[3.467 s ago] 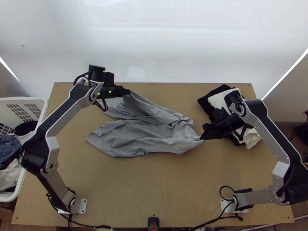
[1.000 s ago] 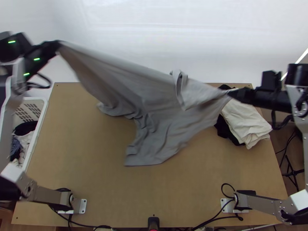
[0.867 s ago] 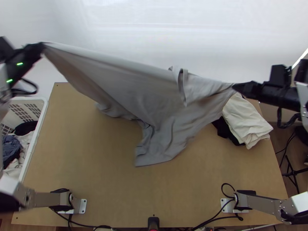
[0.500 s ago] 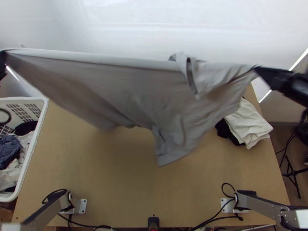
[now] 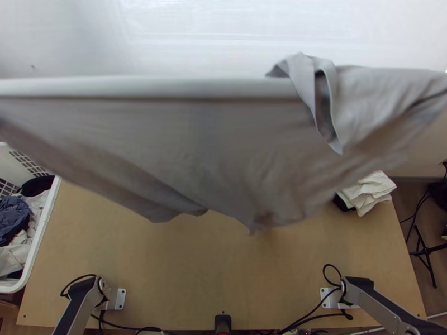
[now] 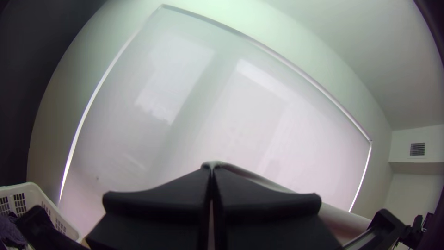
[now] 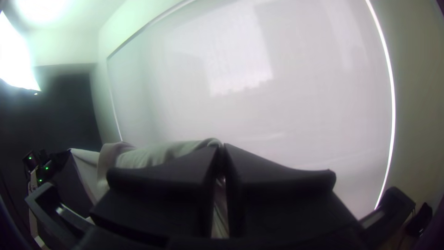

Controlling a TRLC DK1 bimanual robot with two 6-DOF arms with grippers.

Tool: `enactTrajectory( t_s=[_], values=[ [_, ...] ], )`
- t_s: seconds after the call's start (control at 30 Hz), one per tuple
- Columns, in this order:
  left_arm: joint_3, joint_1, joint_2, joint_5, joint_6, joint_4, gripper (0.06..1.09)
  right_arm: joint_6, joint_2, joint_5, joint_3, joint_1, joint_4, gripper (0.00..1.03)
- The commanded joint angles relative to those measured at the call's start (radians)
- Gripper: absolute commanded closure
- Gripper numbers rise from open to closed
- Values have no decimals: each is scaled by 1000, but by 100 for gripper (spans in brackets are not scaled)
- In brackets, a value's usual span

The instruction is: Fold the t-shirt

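nearest, at the worktop (image 5: pixel 167 268)'s near edge, a small black device (image 5: pixel 222 324) is seen, set between the two arm bases. the left arm (image 5: pixel 78 307) and right arm (image 5: pixel 385 312) are bolted down on either side of it, cables looped beside both bases.

at the left, a white basket (image 5: pixel 37 245) is placed next to the worktop, loaded with loose laundry; dark blue cloth (image 5: pixel 12 215) and pale cloth can be made out. on the right part of the worktop, a folded off-white cloth (image 5: pixel 369 192) is stacked with black cloth (image 5: pixel 343 202), partly covered from view by the shirt.

grey t-shirt (image 5: pixel 223 139): held up in the air over the worktop, stretched wide between the arms. top edge pulled nearly straight; lower part hung loose and uneven. a loop of its cloth is flopped over near the right side. whether the worktop is touched by the hem cannot be told.

left end effector (image 6: pixel 212 167): pressed together, t-shirt pinched at the tips. right end effector (image 7: pixel 222 146): same, the t-shirt's other side pinched.

farthest, a pale blind (image 5: pixel 212 33) is hung behind everything.
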Motion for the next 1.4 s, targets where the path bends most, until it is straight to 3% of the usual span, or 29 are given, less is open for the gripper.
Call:
enactTrajectory(
  t_s=[0.0, 0.2, 0.37, 0.57, 0.73, 0.83, 0.97, 1.2, 1.37],
  values=[
    [-44, 7, -123, -3, 1, -37, 105, -19, -106, 17, -2, -28, -25, 100],
    [-93, 5, -182, -2, 21, -81, 105, -45, -135, 15, -30, -28, -111, 100],
    [-249, -9, -293, 16, 55, -135, 105, -53, -240, 15, -287, 15, -156, 100],
    [-312, -65, -370, 27, 101, -313, 105, -50, -276, 14, -389, 43, -306, 100],
    [-449, -85, -457, 39, 124, -396, 105, -50, -318, 15, -625, 46, -366, 100],
    [-553, -88, -492, 70, 131, -407, 105, -68, -327, 17, -788, 41, -321, 100],
    [-717, -91, -483, 96, 164, -358, 105, -76, -299, 15, -990, 40, -148, 100],
    [-959, -147, -356, 78, 177, -20, 105, -71, -79, 15, -1105, 53, 154, 100],
    [-990, -283, -97, -42, 182, 233, 105, -63, 118, 30, -1065, 89, 307, 100]
  ],
)
